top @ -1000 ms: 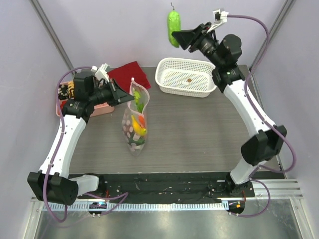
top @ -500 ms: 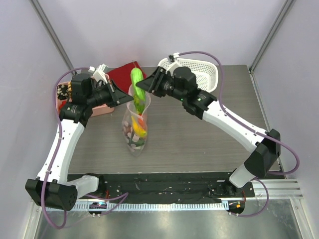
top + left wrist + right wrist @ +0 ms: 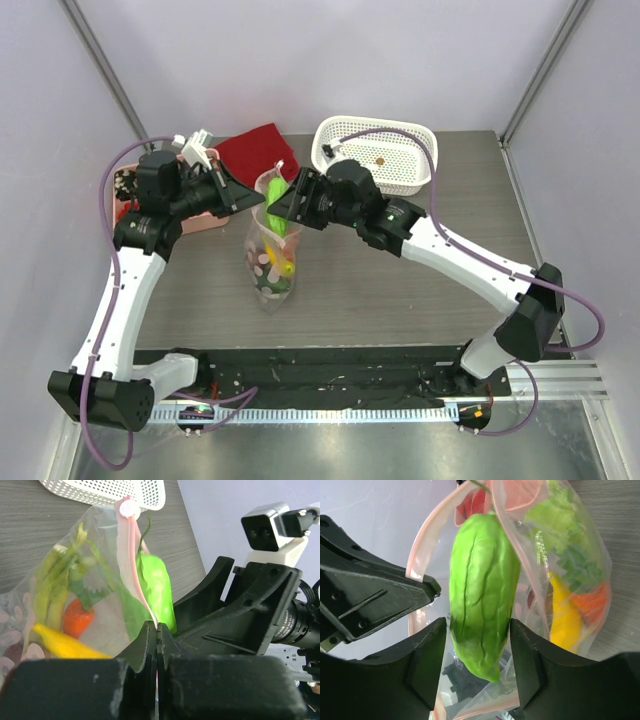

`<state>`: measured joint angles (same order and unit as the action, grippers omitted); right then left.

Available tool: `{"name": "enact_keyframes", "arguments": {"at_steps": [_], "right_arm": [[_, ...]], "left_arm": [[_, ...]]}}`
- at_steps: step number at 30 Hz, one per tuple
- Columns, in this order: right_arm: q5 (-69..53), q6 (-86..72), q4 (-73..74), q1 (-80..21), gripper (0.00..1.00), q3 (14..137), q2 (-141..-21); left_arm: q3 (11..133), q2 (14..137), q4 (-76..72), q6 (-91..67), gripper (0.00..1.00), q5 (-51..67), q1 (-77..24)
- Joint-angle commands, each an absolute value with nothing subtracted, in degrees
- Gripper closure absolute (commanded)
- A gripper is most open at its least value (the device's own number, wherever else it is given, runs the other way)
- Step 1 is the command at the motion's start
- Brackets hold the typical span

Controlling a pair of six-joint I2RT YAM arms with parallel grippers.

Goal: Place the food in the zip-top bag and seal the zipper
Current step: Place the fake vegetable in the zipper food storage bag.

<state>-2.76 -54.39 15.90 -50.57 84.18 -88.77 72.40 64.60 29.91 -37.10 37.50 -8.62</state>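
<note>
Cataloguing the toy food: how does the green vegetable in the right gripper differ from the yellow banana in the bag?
The green vegetable is plump and ribbed; the banana is slim and smooth. The green vegetable is pinched by the right gripper at the bag mouth; the banana lies loose deeper inside. Both are toy produce.

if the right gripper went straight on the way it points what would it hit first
Probably the open bag, then the food inside: the right gripper holds a green pepper at its rim. The left gripper pinching the zipper sits close beside that line; depth unclear.
</note>
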Motion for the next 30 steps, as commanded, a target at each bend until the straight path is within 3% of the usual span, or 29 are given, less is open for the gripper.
{"name": "enact_keyframes", "arguments": {"at_steps": [1, 4, 12, 20, 23, 30], "right_arm": [[-3.1, -49.8, 15.0, -51.0, 0.39, 85.9, -83.9], [-2.6, -44.2, 14.9, -51.0, 0.31, 86.0, -81.8], [2.9, -24.3, 12.8, -50.8, 0.24, 84.1, -76.6], [2.5, -17.2, 12.0, -49.5, 0.23, 81.2, -77.8], [2.7, -15.6, 12.0, -49.1, 0.25, 82.0, -79.4], [-1.3, -16.3, 11.9, -48.6, 0.44, 82.3, -82.5]], "left_arm": [[73.3, 62.4, 27.2, -36.6, 1.0, 37.9, -8.9], [73.5, 62.1, 27.7, -35.6, 1.0, 38.0, -8.9], [73.4, 62.1, 28.8, -34.5, 1.0, 39.9, -8.9], [73.2, 61.8, 28.7, -34.7, 1.0, 41.6, -8.9], [73.1, 61.3, 28.5, -34.7, 1.0, 41.9, -8.9], [72.9, 60.9, 28.7, -34.5, 1.0, 42.6, -8.8]]}}
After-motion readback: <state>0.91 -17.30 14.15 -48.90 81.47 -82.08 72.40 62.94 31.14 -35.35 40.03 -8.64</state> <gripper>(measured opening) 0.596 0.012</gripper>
